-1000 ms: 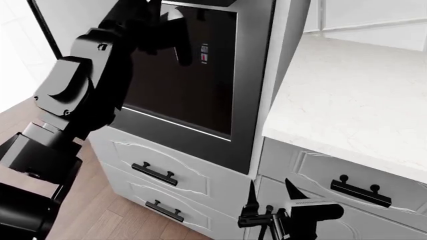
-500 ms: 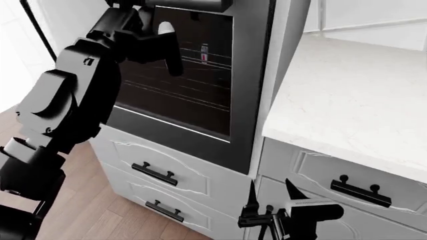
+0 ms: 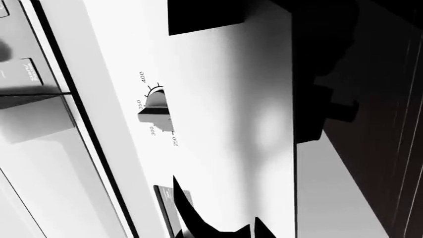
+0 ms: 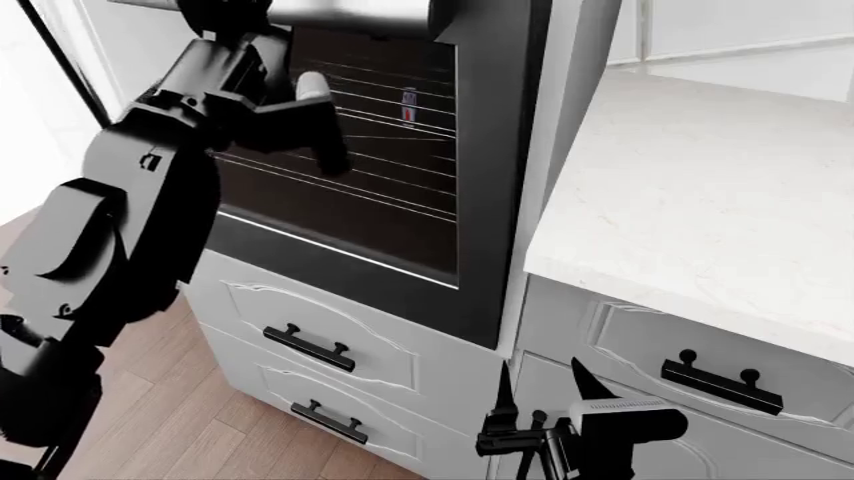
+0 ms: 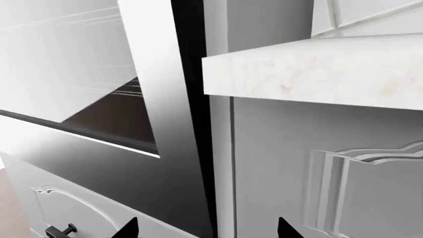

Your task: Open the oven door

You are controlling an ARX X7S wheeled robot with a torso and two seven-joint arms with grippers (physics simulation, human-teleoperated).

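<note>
The oven door [image 4: 374,170] has dark glass in a steel frame and is tilted slightly out at its top. Wire racks show through the glass. Its silver bar handle [image 4: 354,14] runs along the top edge. My left arm [image 4: 147,170] reaches up to that handle and hides the grip in the head view. In the left wrist view the left gripper [image 3: 217,198] shows two narrowly spaced tips pointing at the white control panel. My right gripper [image 4: 545,385] hangs open low beside the door's frame [image 5: 158,99], holding nothing.
A temperature knob [image 3: 154,102] sits on the control panel above the door. White drawers with black handles [image 4: 310,350] lie under the oven. A marble countertop [image 4: 694,200] stands to the right, with more drawers [image 4: 721,385] beneath it. Wood floor [image 4: 200,430] lies at lower left.
The door's top has swung outward, bringing the handle into view and showing the racks. My left arm has drawn back and left with it. The right gripper has not moved.
</note>
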